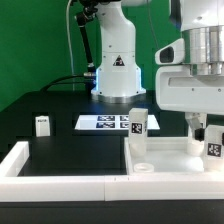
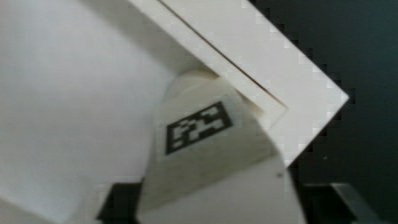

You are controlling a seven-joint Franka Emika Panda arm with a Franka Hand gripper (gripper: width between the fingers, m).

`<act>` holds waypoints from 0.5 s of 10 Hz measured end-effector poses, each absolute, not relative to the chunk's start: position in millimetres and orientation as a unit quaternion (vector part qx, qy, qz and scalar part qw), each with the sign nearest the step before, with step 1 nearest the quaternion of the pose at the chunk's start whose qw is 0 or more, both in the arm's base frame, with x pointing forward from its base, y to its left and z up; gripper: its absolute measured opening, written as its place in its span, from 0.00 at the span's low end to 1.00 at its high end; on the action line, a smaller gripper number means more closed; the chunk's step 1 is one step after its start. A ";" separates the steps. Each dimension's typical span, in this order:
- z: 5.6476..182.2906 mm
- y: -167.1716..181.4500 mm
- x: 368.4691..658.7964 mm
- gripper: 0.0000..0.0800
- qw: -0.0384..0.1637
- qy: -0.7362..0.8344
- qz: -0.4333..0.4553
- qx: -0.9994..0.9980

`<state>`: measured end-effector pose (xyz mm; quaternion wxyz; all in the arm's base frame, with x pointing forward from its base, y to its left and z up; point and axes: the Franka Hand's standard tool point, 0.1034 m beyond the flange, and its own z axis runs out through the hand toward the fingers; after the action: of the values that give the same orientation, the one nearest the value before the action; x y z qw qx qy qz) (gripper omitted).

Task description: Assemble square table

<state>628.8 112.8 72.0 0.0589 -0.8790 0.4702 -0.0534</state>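
Observation:
The white square table top (image 1: 170, 158) lies on the black surface at the exterior view's right, rim up. My gripper (image 1: 207, 132) is over its right corner, closing on a white tagged leg (image 1: 213, 146) that stands upright at that corner. In the wrist view the leg (image 2: 199, 130) fills the space between my dark fingers (image 2: 121, 203), with the top's corner rim (image 2: 267, 62) behind it. A second leg (image 1: 137, 123) stands in the top's far left corner. A third, small leg (image 1: 42, 124) stands far off on the left.
The marker board (image 1: 105, 122) lies flat in front of the robot base (image 1: 117, 60). White wall bars (image 1: 60, 184) edge the black surface at the front and left. Green backdrop behind.

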 end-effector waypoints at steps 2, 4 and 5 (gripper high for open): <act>71.7 109.8 628.9 0.37 0.060 0.519 -0.051 -0.851; 71.4 108.1 628.5 0.37 0.063 0.582 -0.045 -0.810; 71.8 105.7 627.9 0.37 0.062 0.626 -0.035 -0.776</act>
<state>627.9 105.7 71.8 0.0625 -0.7761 0.6265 -0.0351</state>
